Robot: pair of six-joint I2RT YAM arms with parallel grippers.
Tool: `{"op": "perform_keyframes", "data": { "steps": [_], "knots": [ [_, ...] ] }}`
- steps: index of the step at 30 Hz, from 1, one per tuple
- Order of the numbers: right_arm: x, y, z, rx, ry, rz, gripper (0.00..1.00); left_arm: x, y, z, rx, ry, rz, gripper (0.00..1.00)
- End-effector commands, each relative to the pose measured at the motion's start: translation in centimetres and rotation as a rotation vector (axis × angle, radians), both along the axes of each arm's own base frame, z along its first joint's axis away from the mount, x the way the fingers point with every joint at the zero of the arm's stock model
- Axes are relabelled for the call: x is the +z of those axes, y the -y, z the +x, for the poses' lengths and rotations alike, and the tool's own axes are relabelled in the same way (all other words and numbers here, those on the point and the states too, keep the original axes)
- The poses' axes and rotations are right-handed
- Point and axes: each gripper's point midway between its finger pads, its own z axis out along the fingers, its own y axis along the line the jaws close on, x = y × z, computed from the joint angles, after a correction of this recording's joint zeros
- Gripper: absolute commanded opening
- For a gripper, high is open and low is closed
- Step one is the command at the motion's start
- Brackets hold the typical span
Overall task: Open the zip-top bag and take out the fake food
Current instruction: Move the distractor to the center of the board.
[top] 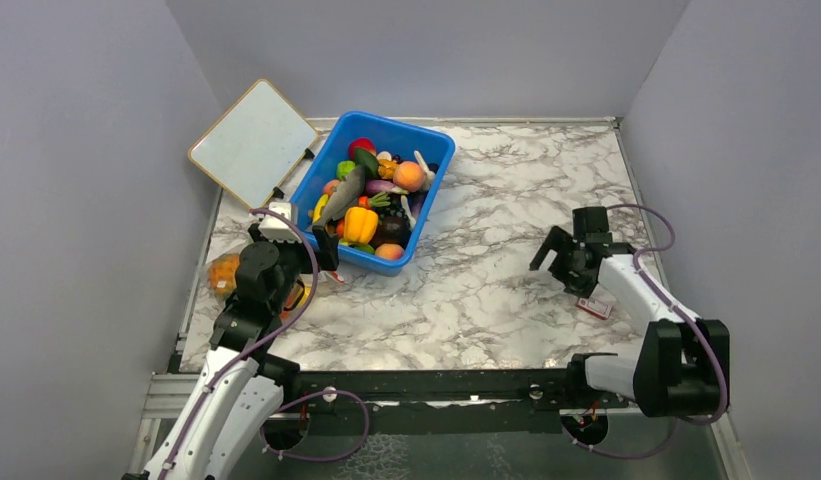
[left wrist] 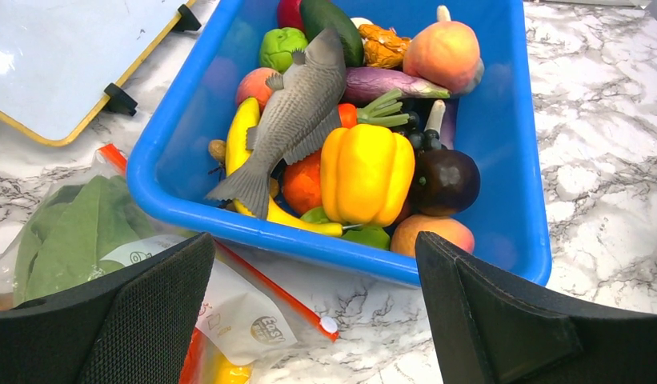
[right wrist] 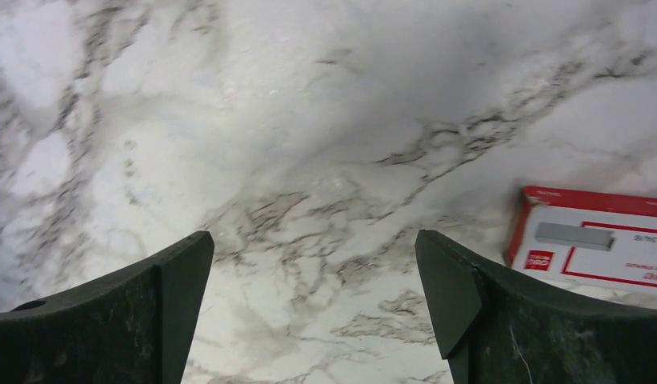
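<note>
1. The left gripper (left wrist: 313,250) stands spread wide with nothing between its fingers, poised over the near edge of the blue bin (left wrist: 509,160).
2. The zip-top bag (left wrist: 157,248) lies flat on the marble, below and to the left of that gripper and partly hidden under its left finger. The red zip strip (left wrist: 269,282) runs slantwise across the gap between the fingers, just short of the bin wall.
3. The fake food (left wrist: 69,232) that counts here is inside the bag. I can make out a long green leaf and something yellow at the bottom edge (the heap of toys in the bin, fish and yellow pepper included, is not part of the job).
4. The right gripper (right wrist: 313,244) is just as wide and just as empty. It hangs over bare marble well away from the bag, with a small red-and-white box (right wrist: 597,244) off to the right of its fingers.
5. My reading is that this is the approach step: the bag looks unopened and nothing has been taken hold of.
6. Next, I'd judge the left gripper must drop and pinch one lip of the bag beside the strip. The right arm then has to cross over for the other lip, so the two can pull the mouth apart.
</note>
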Motion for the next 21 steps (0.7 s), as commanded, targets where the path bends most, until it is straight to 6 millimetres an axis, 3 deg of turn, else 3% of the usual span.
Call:
{"op": "perform_keyframes", "data": {
  "steps": [1, 3, 5, 15, 21],
  "knots": [
    [2.9, -2.7, 0.6, 0.176, 0.109, 0.106, 1.0, 0.6, 0.4, 0.4, -0.023, 0.038, -0.006, 0.99],
    [2.7, -3.8, 0.0, 0.192, 0.105, 0.166, 1.0, 0.6, 0.4, 0.5, -0.023, 0.034, -0.003, 0.99],
    [1.9, -3.5, -0.5, 0.175, 0.082, 0.158, 1.0, 0.6, 0.4, 0.5, -0.024, 0.033, -0.003, 0.99],
    [-0.9, 2.9, -0.7, -0.142, -0.049, -0.122, 1.0, -0.6, 1.0, 0.9, -0.03, -0.037, -0.019, 0.99],
    [1.2, 5.6, -0.7, -0.281, 0.011, -0.196, 1.0, -0.8, 4.0, 2.2, -0.139, -0.149, -0.079, 0.99]
  ]
}}
